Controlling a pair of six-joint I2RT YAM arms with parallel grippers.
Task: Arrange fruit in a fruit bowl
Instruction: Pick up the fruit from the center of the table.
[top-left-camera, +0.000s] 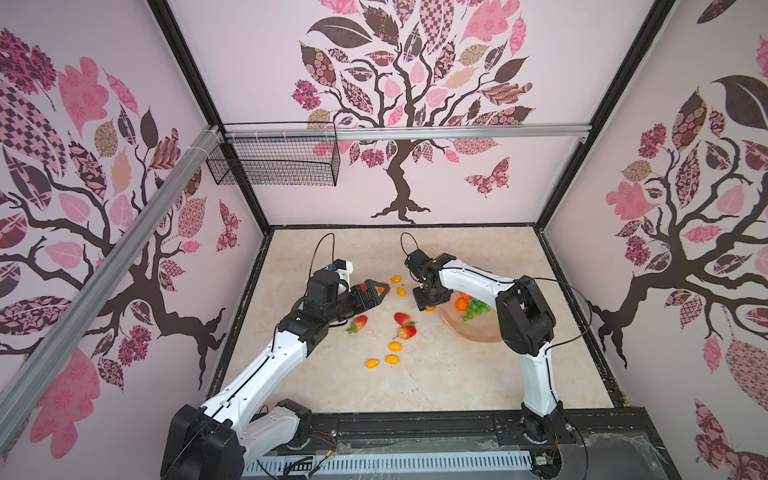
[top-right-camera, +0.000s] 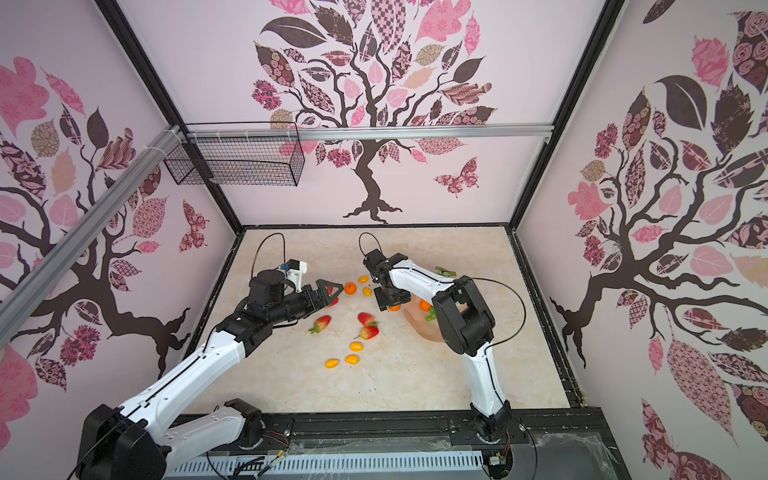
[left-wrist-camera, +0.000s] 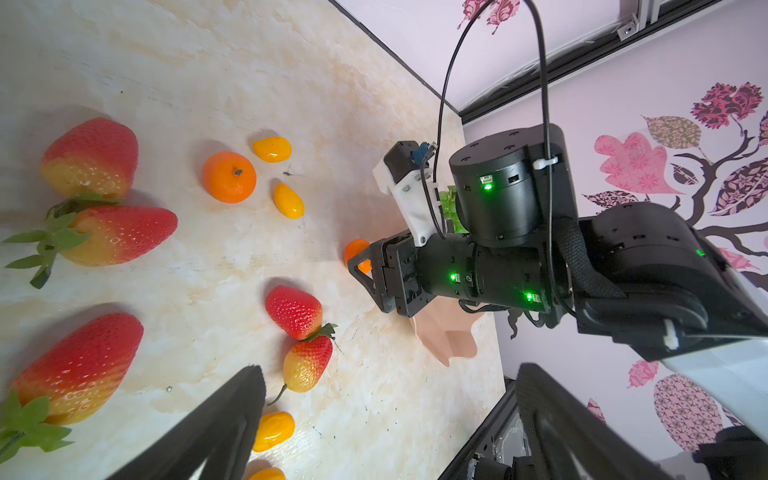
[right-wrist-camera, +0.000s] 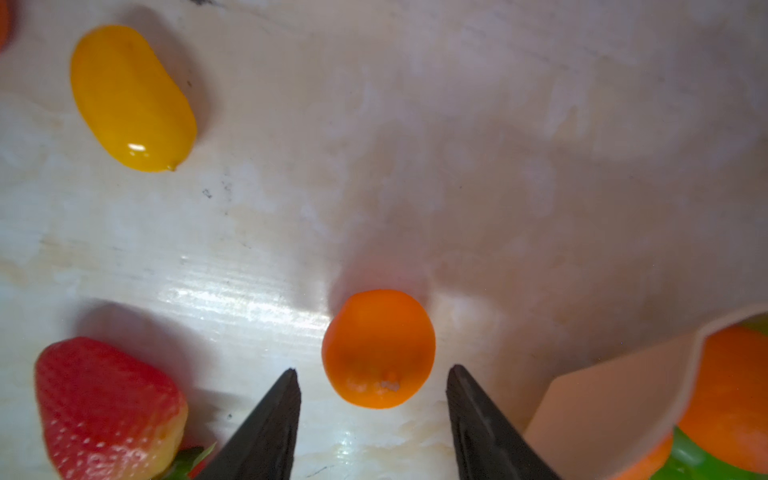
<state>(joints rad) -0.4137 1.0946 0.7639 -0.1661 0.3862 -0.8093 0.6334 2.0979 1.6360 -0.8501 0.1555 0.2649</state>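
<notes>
Pink walls (top-left-camera: 311, 199) printed with dark trees, patterned leaves and butterflies close in a pale marbled table (top-left-camera: 457, 374), and a black wire basket (top-left-camera: 278, 162) hangs from a metal rail (top-left-camera: 415, 134) at the far left corner. On the right side of the table sits the peach-pink bowl (top-left-camera: 469, 330) with its wavy rim, partly hidden under the right arm (top-left-camera: 525, 316) in both top views; it holds a bunch of green grapes (top-left-camera: 478, 308) and two tangerines (top-left-camera: 461, 305). Just outside the rim, on the bare table, lies a third tangerine (right-wrist-camera: 378, 349). The right claw (right-wrist-camera: 372, 370) points down over it with its jaws moderately apart, one black tip on either side of the fruit, and the right wrist view shows a sliver of table between each tip and the peel. The left claw (top-right-camera: 330, 291) hangs well above the table near its middle, jaws spread wide and gripping nothing, over a partly hidden strawberry (top-right-camera: 332, 301) and just beside a fourth tangerine (top-right-camera: 350, 288). Loose between the arms are a lone strawberry (top-left-camera: 359, 323), a touching pair of strawberries (top-left-camera: 403, 319), two yellow ovals (top-left-camera: 396, 279) toward the far side and three more ovals (top-left-camera: 395, 345) nearer the front. Small green lights (left-wrist-camera: 488, 187) glow on the right arm's wrist, seen from the left wrist camera.
</notes>
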